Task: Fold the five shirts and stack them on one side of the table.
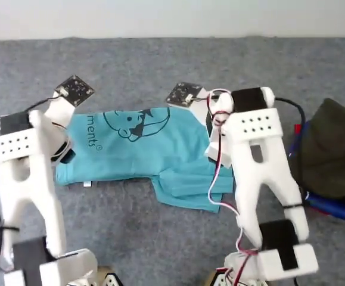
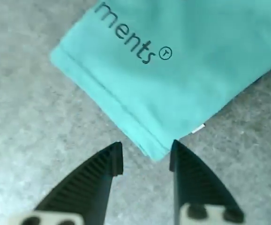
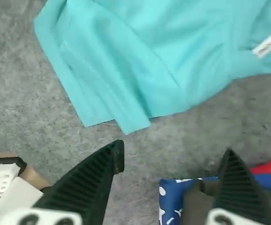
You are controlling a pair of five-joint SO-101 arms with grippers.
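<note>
You are looking at 1 teal shirt lying partly folded near the middle of the grey table, with its printed side facing up. Your left gripper is hovering at the shirt's left end. Its 2 fingers are standing apart, and the corner of the folded edge is sitting below their tips. They are not touching the cloth.

Your right gripper is hanging over bare grey surface just off the shirt's right end, where loose layers are lying rumpled. Its 2 fingers are spreading wide and holding nothing.

At the table's right side a dark olive garment is resting on blue fabric and red fabric. The blue fabric is lying just beside 1 finger of the right gripper.
</note>
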